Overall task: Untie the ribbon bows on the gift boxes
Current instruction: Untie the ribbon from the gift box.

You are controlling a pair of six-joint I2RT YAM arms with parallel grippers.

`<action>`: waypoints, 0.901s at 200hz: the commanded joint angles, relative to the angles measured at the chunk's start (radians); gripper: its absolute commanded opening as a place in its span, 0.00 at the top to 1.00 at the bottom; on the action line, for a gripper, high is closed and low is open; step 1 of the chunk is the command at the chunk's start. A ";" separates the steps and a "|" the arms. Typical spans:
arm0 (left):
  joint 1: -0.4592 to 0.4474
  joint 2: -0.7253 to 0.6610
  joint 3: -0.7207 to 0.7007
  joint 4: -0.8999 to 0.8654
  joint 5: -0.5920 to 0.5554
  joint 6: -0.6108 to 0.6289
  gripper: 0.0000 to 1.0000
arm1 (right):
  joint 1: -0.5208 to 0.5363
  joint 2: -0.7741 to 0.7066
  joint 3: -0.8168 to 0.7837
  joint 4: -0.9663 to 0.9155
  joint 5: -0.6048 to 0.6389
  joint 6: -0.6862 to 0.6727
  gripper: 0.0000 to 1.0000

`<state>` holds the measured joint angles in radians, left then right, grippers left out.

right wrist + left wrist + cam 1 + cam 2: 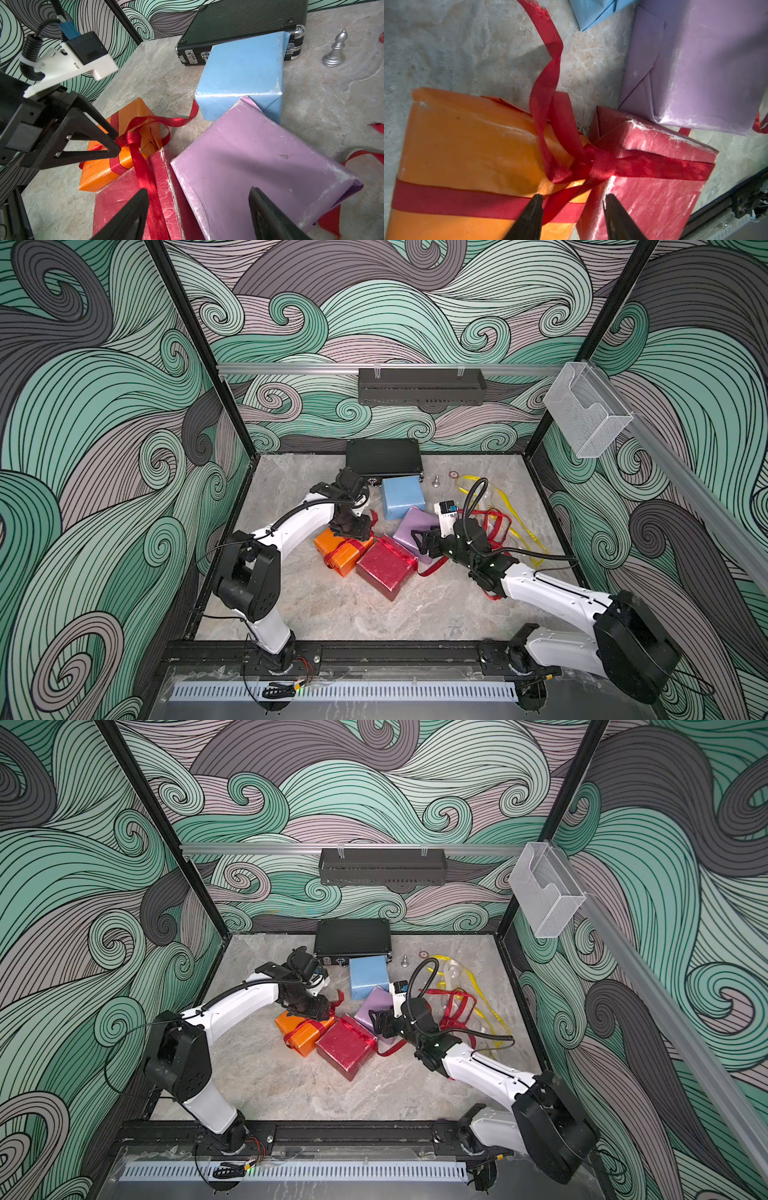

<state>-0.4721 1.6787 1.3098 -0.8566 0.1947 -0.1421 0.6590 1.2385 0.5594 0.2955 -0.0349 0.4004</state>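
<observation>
- Four gift boxes sat clustered on the table [332,614], with the red box [386,566] nearest, then the orange box [343,549], the lilac box [415,531] and the blue box [402,497].
- The left fingers [529,218] were spread around a strand of the one tied red ribbon [591,162] on the orange box.
- The right fingers [133,214] were spread over the lilac box.
- Beyond lay a loose yellow ribbon [505,495], a loose red ribbon [494,516], one black case [382,456] and one silver chess piece [334,52].

1. Left arm [299,526]: white shells, bulky black joint housings, a ribbed black cable [299,508] along its upper link.
2. Right arm [552,593]: same white-and-black build (one large rounded black housing).
3. Left gripper [117,143]: black triangular open-frame fingers, silver screws, white camera bracket [68,64].
</observation>
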 commanded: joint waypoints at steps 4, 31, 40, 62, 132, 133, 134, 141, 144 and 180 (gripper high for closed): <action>-0.015 0.004 0.005 -0.035 -0.005 0.015 0.51 | 0.005 0.004 0.020 0.007 -0.008 -0.005 0.23; -0.019 0.017 0.009 -0.035 -0.016 0.011 0.53 | 0.005 0.008 0.020 0.007 -0.007 -0.006 0.23; -0.019 0.024 0.014 -0.037 -0.025 0.010 0.54 | 0.005 0.009 0.021 0.007 -0.006 -0.006 0.23; -0.017 0.040 0.026 -0.045 -0.035 0.005 0.60 | 0.005 0.009 0.021 0.005 -0.007 -0.006 0.23; -0.030 0.009 0.017 -0.037 -0.075 -0.009 0.93 | 0.005 0.007 0.021 0.002 -0.001 -0.007 0.23; -0.031 0.009 0.016 -0.035 -0.075 -0.009 0.93 | 0.005 0.007 0.022 0.002 -0.001 -0.006 0.23; -0.032 0.008 0.016 -0.035 -0.075 -0.010 0.94 | 0.005 0.006 0.021 0.002 -0.002 -0.007 0.23; -0.033 -0.002 0.014 -0.029 -0.075 -0.013 0.97 | 0.005 0.006 0.021 0.002 -0.002 -0.008 0.23; -0.034 -0.007 0.013 -0.026 -0.075 -0.014 0.98 | 0.005 0.006 0.019 0.002 -0.003 -0.008 0.23; -0.037 -0.100 -0.020 0.046 -0.105 -0.036 1.00 | 0.005 0.004 0.020 0.001 0.000 -0.009 0.23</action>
<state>-0.5018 1.6733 1.3003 -0.8513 0.1295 -0.1520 0.6590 1.2404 0.5594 0.2951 -0.0345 0.4000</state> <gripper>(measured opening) 0.047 0.774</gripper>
